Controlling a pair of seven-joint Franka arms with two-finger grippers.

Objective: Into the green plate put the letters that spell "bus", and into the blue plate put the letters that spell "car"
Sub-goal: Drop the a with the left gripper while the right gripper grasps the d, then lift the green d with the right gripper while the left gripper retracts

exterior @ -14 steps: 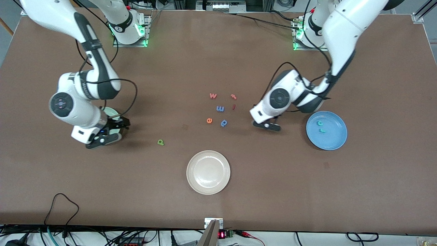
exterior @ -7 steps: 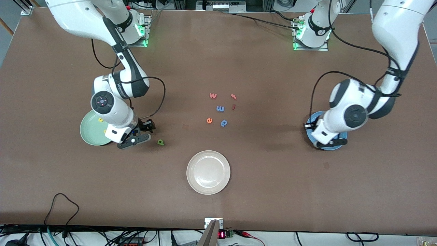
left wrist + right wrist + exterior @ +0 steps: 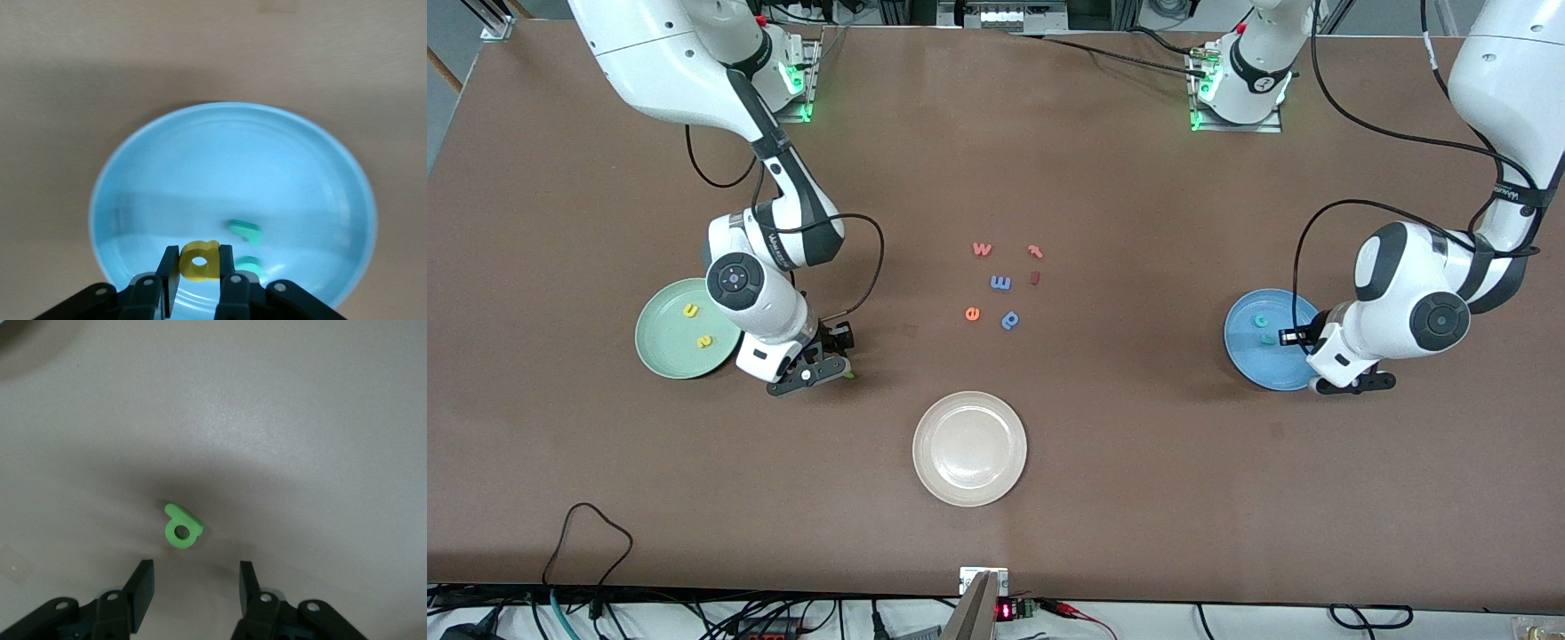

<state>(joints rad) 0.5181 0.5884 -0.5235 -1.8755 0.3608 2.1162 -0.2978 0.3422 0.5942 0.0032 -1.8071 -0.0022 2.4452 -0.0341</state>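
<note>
My left gripper (image 3: 199, 259) is shut on the yellow "a" (image 3: 200, 261) and hangs over the blue plate (image 3: 200, 167) near its rim. Two teal letters (image 3: 244, 230) lie in that plate. In the front view the left gripper (image 3: 1347, 384) is over the edge of the blue plate (image 3: 1249, 356) nearest the left arm's end. My right gripper (image 3: 193, 587) is open low over the table, with the green "b" (image 3: 181, 528) lying flat just ahead of its fingertips. The green plate (image 3: 663, 347) beside the right gripper (image 3: 818, 369) holds the yellow "u" (image 3: 690, 310) and yellow "s" (image 3: 705, 341).
A cream plate (image 3: 969, 449) sits nearer the front camera at mid-table. Loose letters lie in the middle: a red "w" (image 3: 983, 249), two more red pieces (image 3: 1035, 252), a blue "m" (image 3: 1001, 283), an orange "e" (image 3: 972, 313), a blue "p" (image 3: 1010, 319).
The right gripper has travelled from over the green plate to the green "b". The left gripper has carried the yellow "a" from mid-table to over the blue plate.
</note>
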